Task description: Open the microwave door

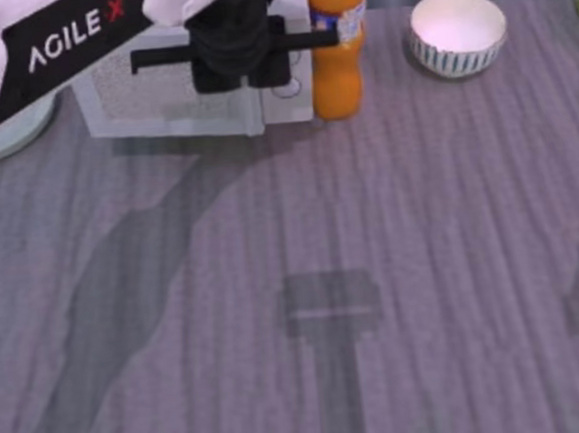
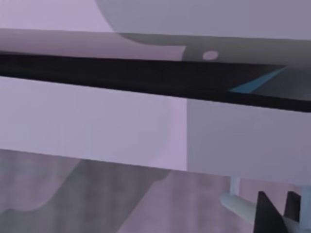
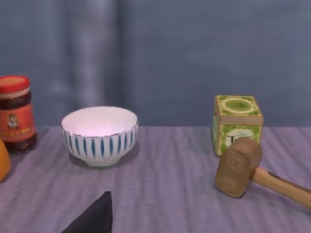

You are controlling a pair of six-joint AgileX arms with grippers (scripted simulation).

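The white microwave (image 1: 94,86) stands at the back left of the table. The microwave door (image 1: 149,87) with its speckled grey window faces the front. My left gripper (image 1: 243,70) reaches down over the door's right end, next to the knob panel (image 1: 289,88). Close up, the door (image 2: 87,121) fills the left wrist view, with a dark gap above it. The pale slim handle (image 2: 238,206) runs between the two dark fingers (image 2: 267,218) of my left gripper (image 2: 281,211), which is shut on it. My right gripper (image 3: 97,218) is out of the top view, low over the table's right part.
An orange bottle (image 1: 341,52) stands right beside the microwave. A blue-striped white bowl (image 1: 457,31) sits farther right. The right wrist view shows that bowl (image 3: 99,135), a red-lidded jar (image 3: 17,114), a green box (image 3: 236,124) and a wooden mallet (image 3: 240,167).
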